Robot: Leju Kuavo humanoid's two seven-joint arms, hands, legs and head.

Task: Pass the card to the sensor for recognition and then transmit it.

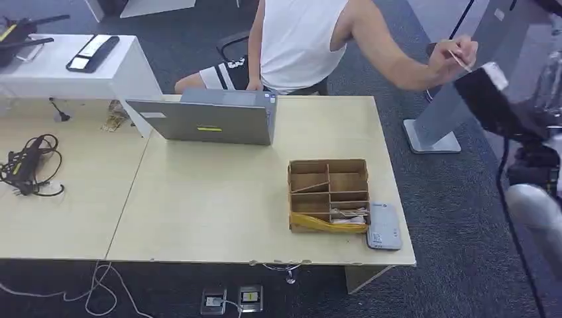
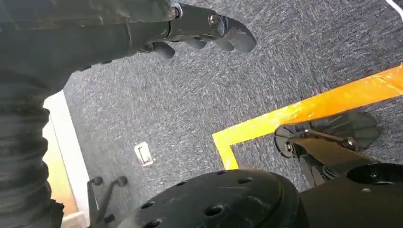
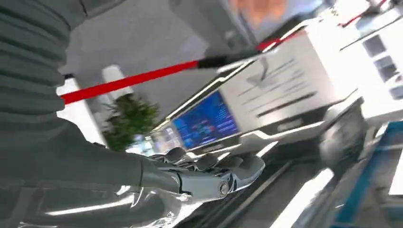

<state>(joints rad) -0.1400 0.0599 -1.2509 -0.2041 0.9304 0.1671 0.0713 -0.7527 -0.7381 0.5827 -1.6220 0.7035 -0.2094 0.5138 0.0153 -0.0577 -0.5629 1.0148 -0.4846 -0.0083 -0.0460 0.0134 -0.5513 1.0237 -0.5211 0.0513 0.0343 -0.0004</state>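
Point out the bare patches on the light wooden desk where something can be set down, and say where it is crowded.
Widest bare patch on the desk: in front of the laptop, left of the wooden divider box. A narrower strip runs between laptop and box toward the far right corner. Crowded: the near right corner, with box and grey sensor, and the cable bundle on the left table.

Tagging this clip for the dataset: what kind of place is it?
Most likely an office or front-desk area: a wooden desk with a laptop and a compartmented box, grey carpet, and a person seated behind holding a card.
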